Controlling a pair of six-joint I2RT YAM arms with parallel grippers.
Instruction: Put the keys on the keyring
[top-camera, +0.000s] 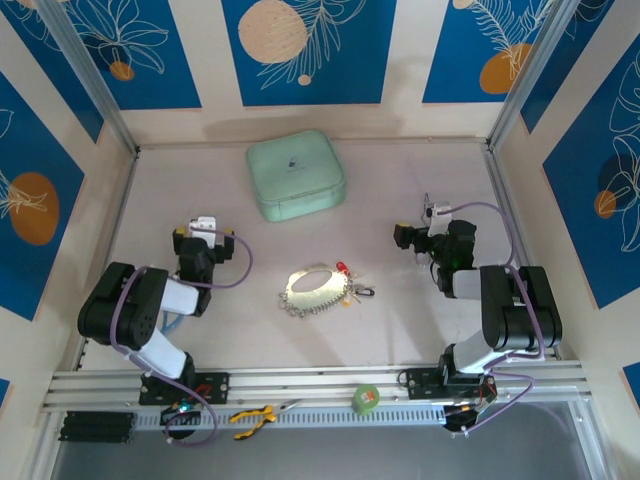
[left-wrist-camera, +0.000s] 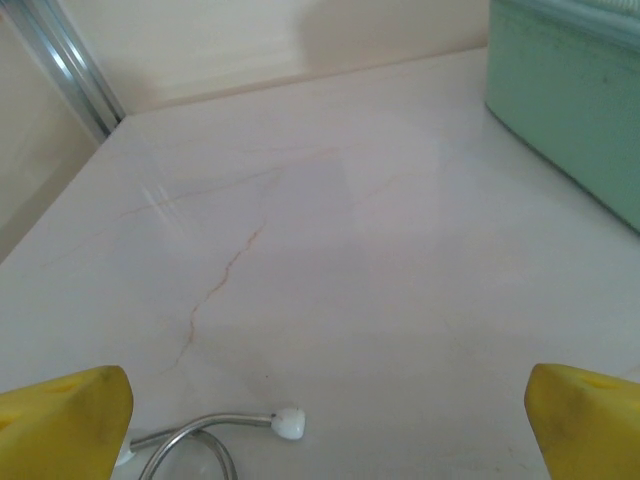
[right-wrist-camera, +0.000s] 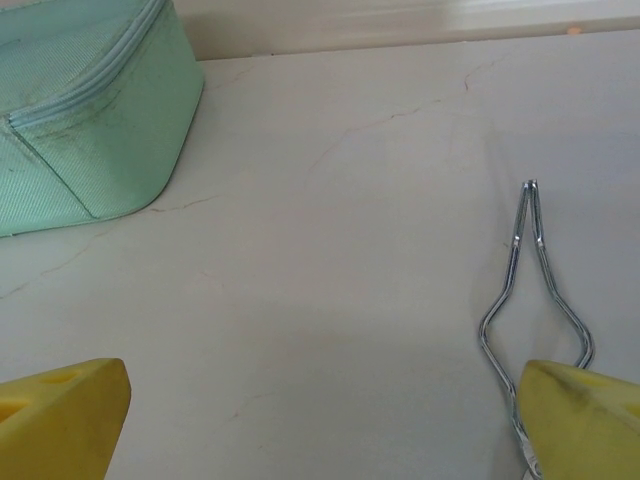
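Note:
The keyring (top-camera: 310, 283), a broad pale-gold oval band with a beaded chain (top-camera: 316, 304), lies mid-table between the arms. The keys (top-camera: 352, 281) lie at its right end, one with a red head (top-camera: 341, 268). My left gripper (top-camera: 204, 237) is well to the left of the ring and open. Its yellow fingertips (left-wrist-camera: 65, 425) stand wide over bare table with nothing between them. My right gripper (top-camera: 428, 232) is to the right of the keys, also open, and its fingertips (right-wrist-camera: 60, 415) are spread over bare table.
A mint-green case (top-camera: 296, 175) sits at the back centre, its corner (right-wrist-camera: 85, 120) ahead of the right gripper. One bent silver wire tool (right-wrist-camera: 530, 290) lies by the right fingertip, another with a white tip (left-wrist-camera: 290, 424) near the left. A tape roll (top-camera: 367, 399) and pliers (top-camera: 255, 417) rest on the front rail.

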